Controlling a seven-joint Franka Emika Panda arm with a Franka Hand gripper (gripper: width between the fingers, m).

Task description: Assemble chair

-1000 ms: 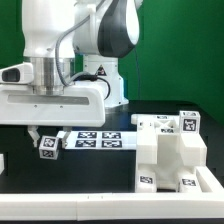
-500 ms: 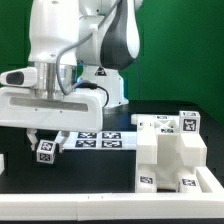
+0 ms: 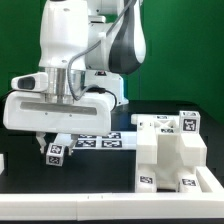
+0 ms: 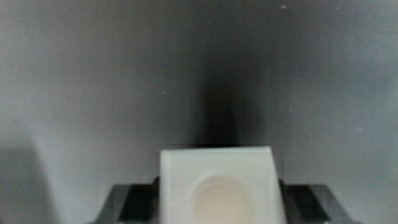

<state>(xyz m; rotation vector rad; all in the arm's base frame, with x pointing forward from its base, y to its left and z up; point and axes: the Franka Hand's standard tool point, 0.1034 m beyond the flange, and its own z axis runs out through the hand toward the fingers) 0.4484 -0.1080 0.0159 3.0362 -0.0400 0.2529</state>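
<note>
1. Under the big white wrist housing, toward the exterior view's left, the claw (image 3: 54, 146) hangs just over the dark surface (image 3: 100, 180); a small white part (image 3: 56, 153) with a black-and-white tag on its face sits right at the claw's tips.
2. The fingers clamp that small white part; the housing hides most of the jaws, but the claw stands partly open around it.
3. Over on the exterior view's right sits the chair (image 3: 170, 152), a stepped white block of chunky slabs with square tags on several faces; it rests on the surface, well apart from the claw.
4. A tagged cube stands on the chair's top step, at its far right corner; more tags show on its lower front.
5. Between the claw and the chair, flat on the surface, lies the marker board (image 3: 100, 141) with its row of tags; the claw hangs just beside its left end as the exterior view sees it.
6. Wrist view now: a pale rectangular piece (image 4: 219, 185) fills the lower middle, dark finger shapes at either side of its base; everything behind it is a grey blur, so no contact can be read from here.
7. Green backdrop behind; the arm's white body towers over the left half of the exterior view.
</note>
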